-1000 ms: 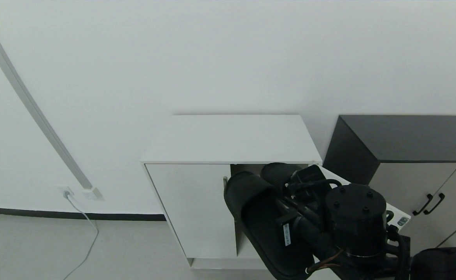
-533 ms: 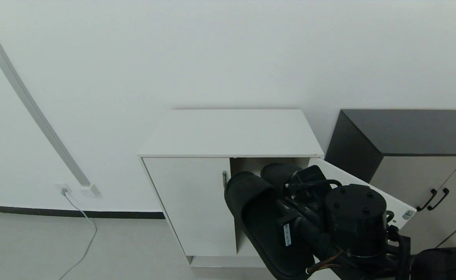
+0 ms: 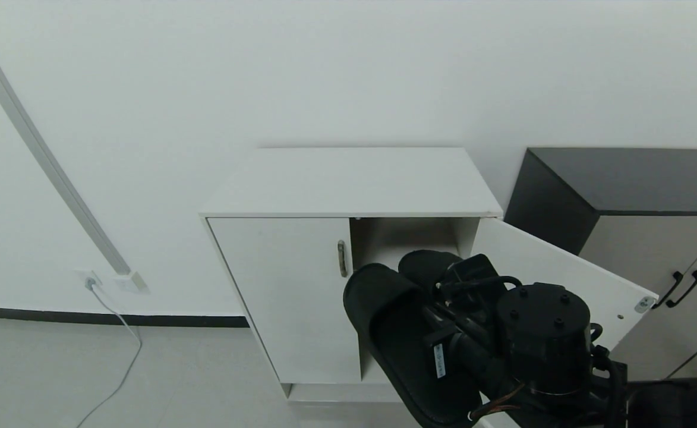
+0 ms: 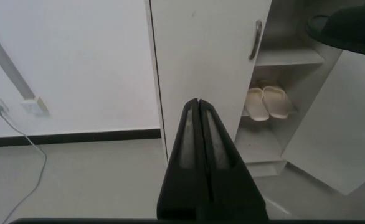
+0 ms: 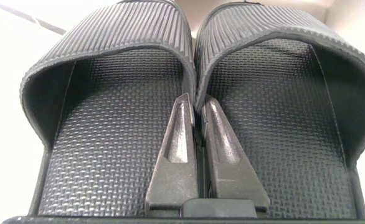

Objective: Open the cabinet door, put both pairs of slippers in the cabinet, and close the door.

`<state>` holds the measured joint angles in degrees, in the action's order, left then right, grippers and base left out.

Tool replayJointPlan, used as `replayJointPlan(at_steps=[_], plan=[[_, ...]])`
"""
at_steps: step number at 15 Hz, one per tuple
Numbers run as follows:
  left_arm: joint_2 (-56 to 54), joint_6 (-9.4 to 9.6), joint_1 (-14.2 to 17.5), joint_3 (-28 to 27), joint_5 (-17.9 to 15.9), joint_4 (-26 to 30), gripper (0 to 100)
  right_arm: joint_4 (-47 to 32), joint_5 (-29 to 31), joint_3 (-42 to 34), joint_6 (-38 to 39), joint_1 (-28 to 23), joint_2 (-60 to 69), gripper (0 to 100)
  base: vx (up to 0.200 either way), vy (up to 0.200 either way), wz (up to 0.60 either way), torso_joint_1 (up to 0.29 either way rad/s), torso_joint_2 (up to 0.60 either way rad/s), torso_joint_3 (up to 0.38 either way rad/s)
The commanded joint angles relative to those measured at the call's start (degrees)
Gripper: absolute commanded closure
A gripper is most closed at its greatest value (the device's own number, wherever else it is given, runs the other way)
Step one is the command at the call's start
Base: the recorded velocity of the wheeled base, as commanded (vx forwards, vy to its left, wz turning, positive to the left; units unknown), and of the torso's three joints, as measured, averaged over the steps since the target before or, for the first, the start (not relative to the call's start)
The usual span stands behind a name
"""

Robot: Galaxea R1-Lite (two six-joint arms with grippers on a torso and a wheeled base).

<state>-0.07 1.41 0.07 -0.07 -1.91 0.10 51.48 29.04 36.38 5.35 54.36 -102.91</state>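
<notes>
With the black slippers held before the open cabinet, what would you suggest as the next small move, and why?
Probably ease the right gripper forward, carrying the black slippers through the cabinet opening: its right door stands open, the jaws pinch both slippers together, and the beige pair already sits inside.

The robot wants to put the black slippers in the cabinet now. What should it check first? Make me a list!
1. Door open wide: ok.
2. Black slippers gripped: ok, the right gripper has its jaws shut on both inner edges.
3. Left gripper out of the way: ok, it is shut, empty and facing the closed door.
4. Room inside: ok. Beige slippers sit low in the cabinet, and the shelf above looks empty.
5. Black slippers clear the closed door's edge: cannot tell.
</notes>
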Motion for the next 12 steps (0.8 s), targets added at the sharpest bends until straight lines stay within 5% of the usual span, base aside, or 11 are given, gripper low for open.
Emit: replayJointPlan(at_steps=[1, 12], plan=[[0.1, -0.01, 0.0, 0.1, 0.0, 0.0, 100, 0.0, 0.0, 0.1, 0.0, 0.0, -0.2, 100, 0.000, 0.000, 0.00, -0.227, 0.55, 0.310], [0.1, -0.01, 0.0, 0.0, 0.0, 0.0, 100, 0.0, -0.1, 0.0, 0.0, 0.3, -1.1, 100, 0.000, 0.000, 0.00, -0.200, 0.52, 0.313]])
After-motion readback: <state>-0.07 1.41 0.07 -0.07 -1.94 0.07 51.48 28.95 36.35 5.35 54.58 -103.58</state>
